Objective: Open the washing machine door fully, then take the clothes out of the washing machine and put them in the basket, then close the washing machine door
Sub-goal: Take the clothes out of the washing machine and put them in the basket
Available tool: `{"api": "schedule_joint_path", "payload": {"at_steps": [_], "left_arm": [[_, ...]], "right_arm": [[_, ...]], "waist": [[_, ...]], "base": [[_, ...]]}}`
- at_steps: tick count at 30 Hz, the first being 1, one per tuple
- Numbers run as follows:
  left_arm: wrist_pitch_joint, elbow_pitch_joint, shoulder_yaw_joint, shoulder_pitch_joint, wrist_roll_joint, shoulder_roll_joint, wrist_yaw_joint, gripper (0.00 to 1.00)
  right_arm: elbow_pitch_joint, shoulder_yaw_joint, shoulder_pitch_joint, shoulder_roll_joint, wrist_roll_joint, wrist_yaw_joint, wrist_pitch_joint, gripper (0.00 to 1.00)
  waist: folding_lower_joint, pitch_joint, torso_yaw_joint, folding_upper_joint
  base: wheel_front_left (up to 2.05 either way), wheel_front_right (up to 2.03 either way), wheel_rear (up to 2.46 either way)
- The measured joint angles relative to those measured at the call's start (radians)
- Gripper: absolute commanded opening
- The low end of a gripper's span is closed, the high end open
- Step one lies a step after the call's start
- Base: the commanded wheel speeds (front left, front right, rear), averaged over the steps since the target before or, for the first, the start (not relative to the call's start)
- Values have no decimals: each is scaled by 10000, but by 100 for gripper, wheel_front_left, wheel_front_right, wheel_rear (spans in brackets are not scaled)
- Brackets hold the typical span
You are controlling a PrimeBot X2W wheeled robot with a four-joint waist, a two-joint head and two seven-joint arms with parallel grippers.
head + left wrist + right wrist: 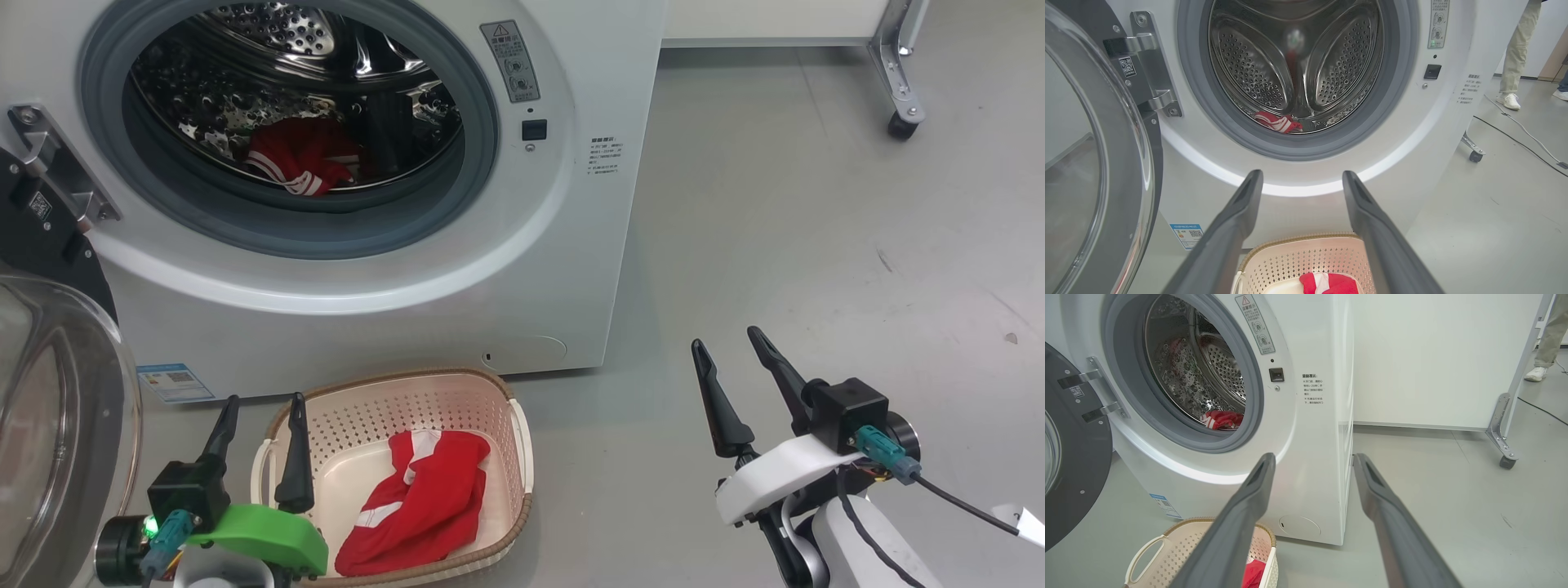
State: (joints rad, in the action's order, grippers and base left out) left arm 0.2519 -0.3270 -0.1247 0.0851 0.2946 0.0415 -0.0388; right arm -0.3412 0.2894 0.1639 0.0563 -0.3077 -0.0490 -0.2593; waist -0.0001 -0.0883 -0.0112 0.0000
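Washing machine door (57, 441) open wide. Red garment (302, 155) in drum (277, 33), second garment (424, 498) in basket (457, 400). Left pincer (264, 399), right pincer (725, 337) spread wide, empty.

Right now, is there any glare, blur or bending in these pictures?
Head view: sharp, steel glints inside the washing machine, hazy reflections in the washing machine door. Left wrist view: bright glare band under the drum ring; left end effector looks soft. Right wrist view: wide lens tilts the machine's edges.
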Motion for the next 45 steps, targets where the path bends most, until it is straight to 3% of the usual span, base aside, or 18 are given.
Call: {"api": "schedule_joint_path", "payload": {"at_steps": [30,45], "left_arm": [[-380,857,-134,-502,-73,23,-190,100],[-1051,1239,-512,300,-286,35,-190,100]], "right_arm": [[27,153,-116,-2,-86,88,0,100],[389,451,-64,-2,21,86,0,100]], "waist": [[0,191,-91,0],[0,-556,-306,0]], "base": [[0,0,0],[0,0,0]]}}
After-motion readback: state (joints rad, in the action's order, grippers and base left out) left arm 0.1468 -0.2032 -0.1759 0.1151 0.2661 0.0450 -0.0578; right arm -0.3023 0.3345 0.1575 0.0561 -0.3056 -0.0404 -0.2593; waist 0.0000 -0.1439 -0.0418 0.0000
